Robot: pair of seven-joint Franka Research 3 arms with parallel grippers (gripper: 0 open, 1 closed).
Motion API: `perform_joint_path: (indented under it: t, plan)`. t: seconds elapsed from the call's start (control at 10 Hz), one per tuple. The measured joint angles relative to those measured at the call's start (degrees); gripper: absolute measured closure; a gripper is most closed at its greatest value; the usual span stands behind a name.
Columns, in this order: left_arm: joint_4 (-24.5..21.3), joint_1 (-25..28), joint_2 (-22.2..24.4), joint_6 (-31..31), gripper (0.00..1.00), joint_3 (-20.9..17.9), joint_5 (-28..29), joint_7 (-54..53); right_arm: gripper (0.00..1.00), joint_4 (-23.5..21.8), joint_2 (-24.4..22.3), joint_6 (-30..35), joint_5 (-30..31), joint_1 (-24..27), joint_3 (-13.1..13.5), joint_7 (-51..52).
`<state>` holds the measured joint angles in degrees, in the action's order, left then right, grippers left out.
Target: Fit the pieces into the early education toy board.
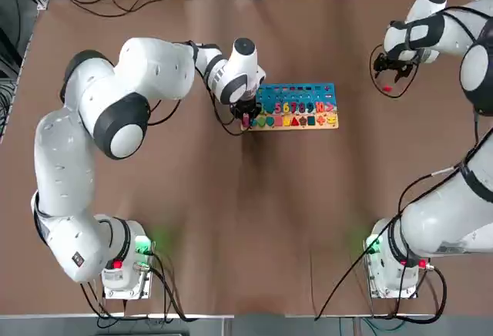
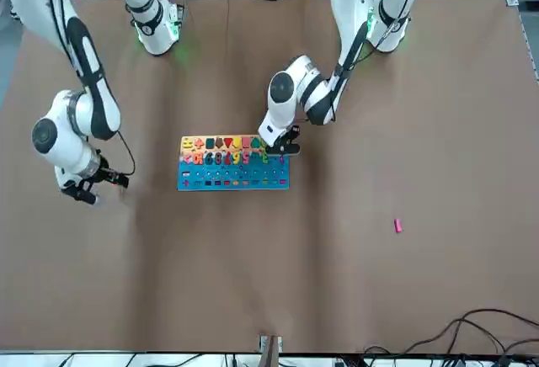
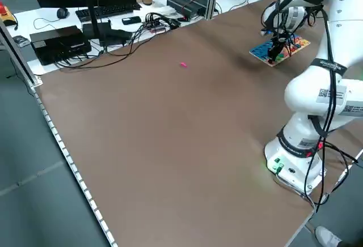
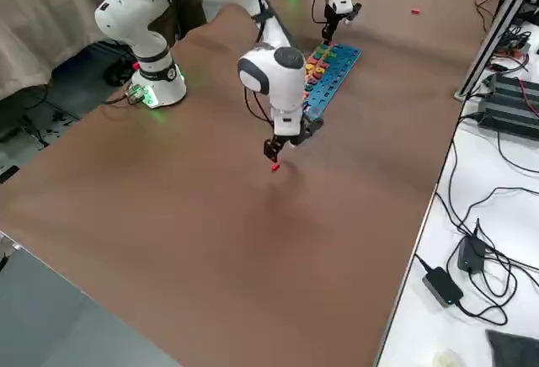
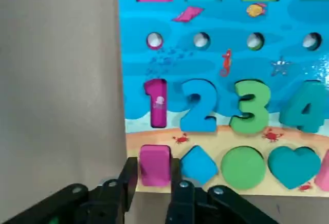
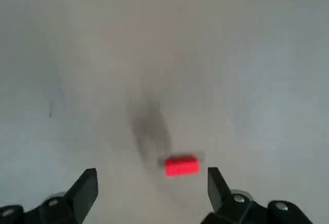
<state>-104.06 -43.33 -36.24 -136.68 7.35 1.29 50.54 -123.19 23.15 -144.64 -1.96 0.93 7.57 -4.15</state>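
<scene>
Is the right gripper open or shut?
Open: the right gripper's fingers stand wide apart above the table, the red piece lying loose beyond them.

I'm on 6 feeds here! Overhead, I look down on the table the robot's way, both arms in shot. Across from it, my front camera faces the robot, taking in both arms too. The 2 side cameras peer diagonally down from raised spots, 1 per side. Now in tight: the left wrist view is right up on the board (image 5: pixel 226 95), which the top, front and both side views share from farther off! The right wrist view looks closely at the red piece (image 6: pixel 182 165) on the tabletop (image 6: pixel 103 106).
</scene>
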Motion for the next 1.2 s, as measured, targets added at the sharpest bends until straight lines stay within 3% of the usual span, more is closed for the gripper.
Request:
perform_joint_path:
  t: [0.5, 1.2]
  plan:
    - [0.2, 0.0, 0.1, 0.1, 0.65, 0.0, 0.0, 0.0, 0.27, 1.8, 2.7, -0.6, 0.0, 0.9, -0.1, 4.4]
    - [0.6, 0.0, 0.6, 1.7, 0.65, -0.1, 0.0, 0.0, 0.37, 1.1, 3.1, -0.5, 0.0, 2.1, -0.1, 6.2]
